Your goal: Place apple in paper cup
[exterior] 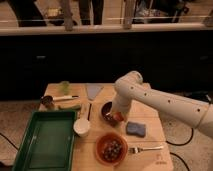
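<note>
The apple (118, 117), a small orange-red spot, shows at the right edge of the dark purple bowl (106, 109) near the middle of the wooden table (150, 130), right under the end effector (115, 114). The white arm (165, 102) reaches in from the right and bends down over that bowl, covering much of it; whether the end effector has closed on the apple cannot be told. The paper cup (82, 127) stands upright to the left and slightly nearer the camera, apart from the bowl, just beside the right rim of the green tray (44, 142). Between cup and bowl lies 1 thin dark utensil (89, 111). A blue sponge (135, 129) lies right of the apple, an orange bowl (111, 148) with dark contents sits in front, and a fork (146, 148) lies beside it. Farther back stands a translucent pale green cup (64, 87).
</note>
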Tool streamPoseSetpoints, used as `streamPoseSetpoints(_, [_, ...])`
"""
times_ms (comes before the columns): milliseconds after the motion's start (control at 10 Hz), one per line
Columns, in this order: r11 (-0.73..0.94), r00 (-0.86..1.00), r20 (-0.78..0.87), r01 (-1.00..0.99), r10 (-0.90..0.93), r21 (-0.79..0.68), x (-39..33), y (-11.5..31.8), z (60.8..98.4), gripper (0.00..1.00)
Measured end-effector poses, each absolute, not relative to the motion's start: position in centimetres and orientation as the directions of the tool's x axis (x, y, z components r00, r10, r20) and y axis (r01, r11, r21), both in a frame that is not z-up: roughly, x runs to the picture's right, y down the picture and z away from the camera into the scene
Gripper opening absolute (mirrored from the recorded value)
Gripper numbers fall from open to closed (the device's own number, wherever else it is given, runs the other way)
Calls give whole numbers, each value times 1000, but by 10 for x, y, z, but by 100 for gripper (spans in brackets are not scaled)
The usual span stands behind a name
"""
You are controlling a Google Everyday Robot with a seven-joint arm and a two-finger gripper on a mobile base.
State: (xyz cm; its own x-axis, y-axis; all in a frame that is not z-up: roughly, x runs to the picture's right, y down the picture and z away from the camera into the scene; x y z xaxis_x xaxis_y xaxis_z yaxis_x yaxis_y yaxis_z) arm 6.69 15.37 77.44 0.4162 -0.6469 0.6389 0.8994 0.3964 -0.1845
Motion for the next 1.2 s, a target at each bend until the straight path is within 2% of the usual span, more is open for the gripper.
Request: streamPoseSetpoints(1200, [339,355,666,927,-656,-160,31,178,749,1])
